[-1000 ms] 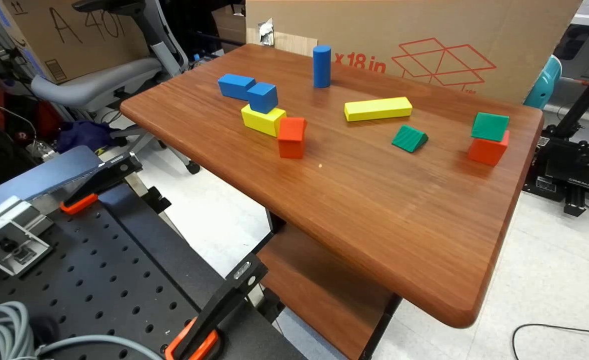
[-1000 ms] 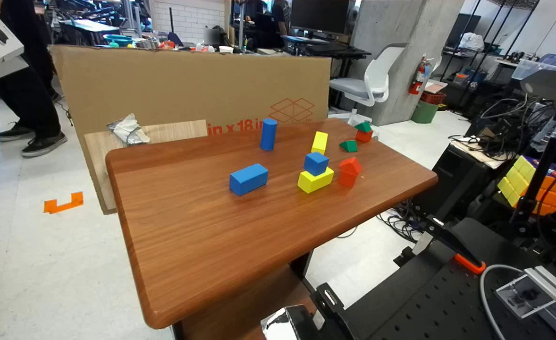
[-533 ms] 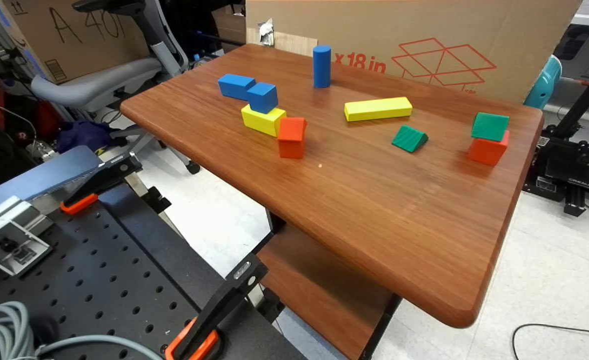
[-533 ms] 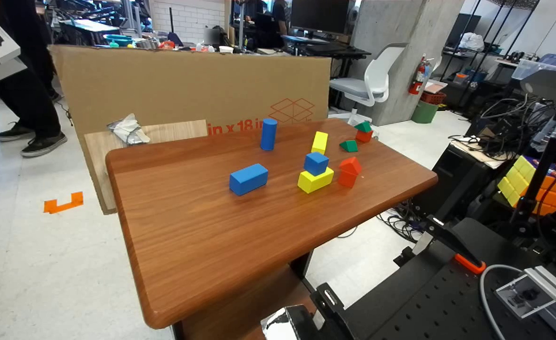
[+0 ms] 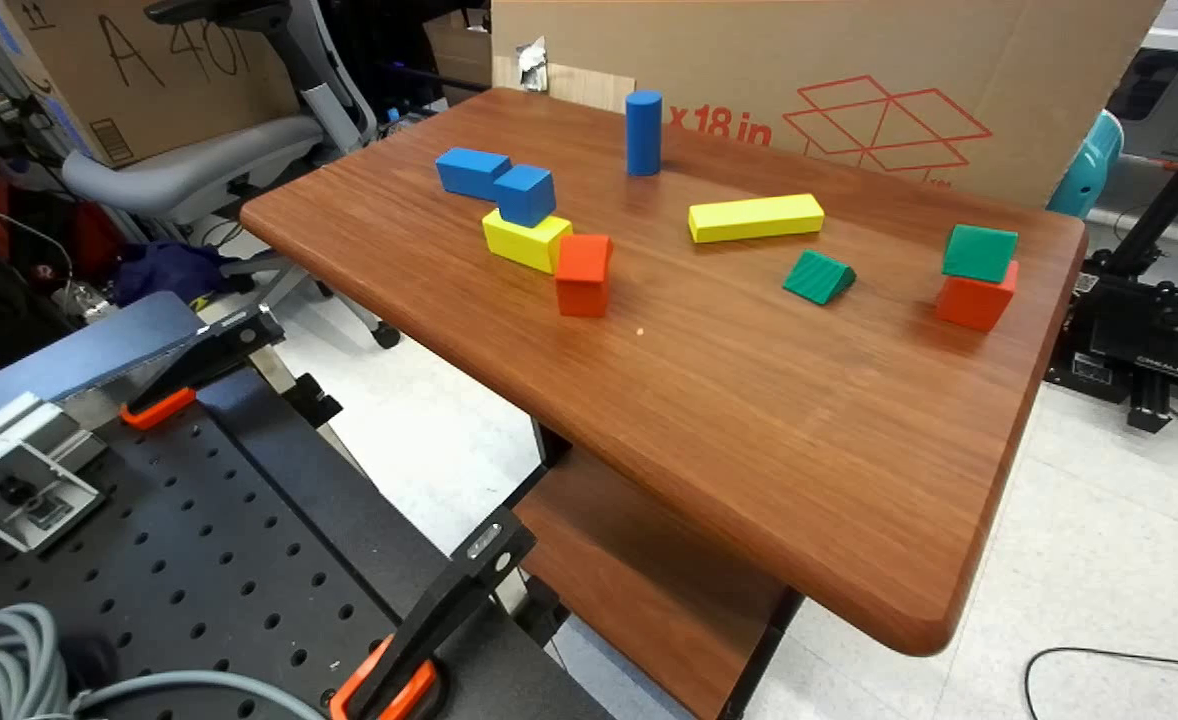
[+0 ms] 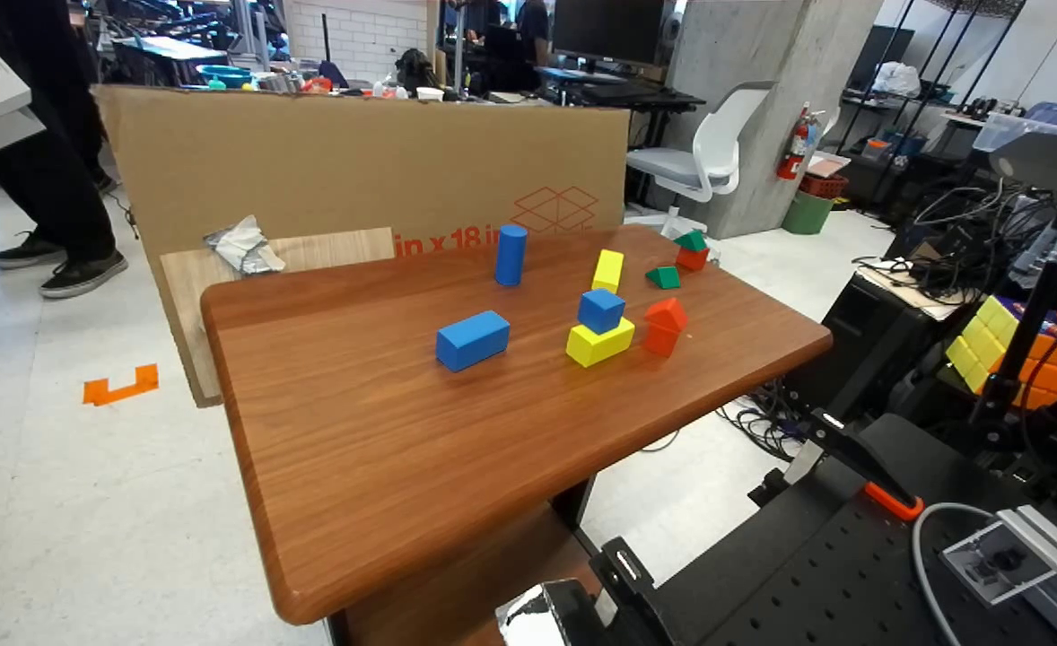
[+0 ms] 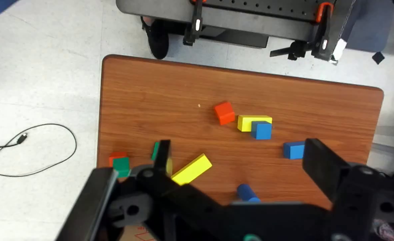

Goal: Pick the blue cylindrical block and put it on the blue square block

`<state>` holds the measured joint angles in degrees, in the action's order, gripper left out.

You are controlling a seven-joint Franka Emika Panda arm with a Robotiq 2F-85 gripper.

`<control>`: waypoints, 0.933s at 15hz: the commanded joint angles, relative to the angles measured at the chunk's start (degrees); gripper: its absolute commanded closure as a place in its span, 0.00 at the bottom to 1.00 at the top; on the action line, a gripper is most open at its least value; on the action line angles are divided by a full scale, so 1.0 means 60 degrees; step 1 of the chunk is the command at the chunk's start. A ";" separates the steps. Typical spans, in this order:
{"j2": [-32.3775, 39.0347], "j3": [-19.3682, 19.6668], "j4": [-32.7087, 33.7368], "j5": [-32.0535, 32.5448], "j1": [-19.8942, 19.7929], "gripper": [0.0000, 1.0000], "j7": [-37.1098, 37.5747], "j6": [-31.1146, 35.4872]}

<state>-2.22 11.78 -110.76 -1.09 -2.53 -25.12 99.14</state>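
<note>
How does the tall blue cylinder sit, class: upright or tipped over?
Upright. In both exterior views the blue cylinder stands on end on the table, clearly taller than it is wide.

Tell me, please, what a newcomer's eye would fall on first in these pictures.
The blue cylindrical block probably comes first, upright on the table near the cardboard. The blue square block likely follows, atop a yellow block. The open gripper dominates the wrist view's lower part.

Bright, even light falls in here, whitening the floor [image 6: 89, 502]. Only faint shadows mark the wooden surface [image 5: 769, 400]; in the wrist view the hand [image 7: 240, 154] looms dark and blurred.
</note>
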 commanded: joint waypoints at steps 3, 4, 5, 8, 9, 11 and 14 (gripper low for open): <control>0.2390 -0.1021 0.2197 -0.0296 0.0019 0.00 0.1233 0.0050; 0.2743 -0.1177 0.2409 -0.0428 0.0022 0.00 0.1546 0.0335; 0.3162 -0.1327 0.2654 -0.0306 0.0072 0.00 0.1838 0.0490; 0.4236 -0.1655 0.3132 -0.0122 0.0190 0.00 0.2522 0.1035; 0.4574 -0.1723 0.3262 -0.0056 0.0243 0.00 0.2706 0.1190; 0.5265 -0.1768 0.3547 0.0252 0.0426 0.00 0.3130 0.1308; 0.6065 -0.1824 0.3896 0.0581 0.0640 0.00 0.3467 0.1309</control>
<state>29.30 1.22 -91.75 0.15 0.32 -6.94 107.76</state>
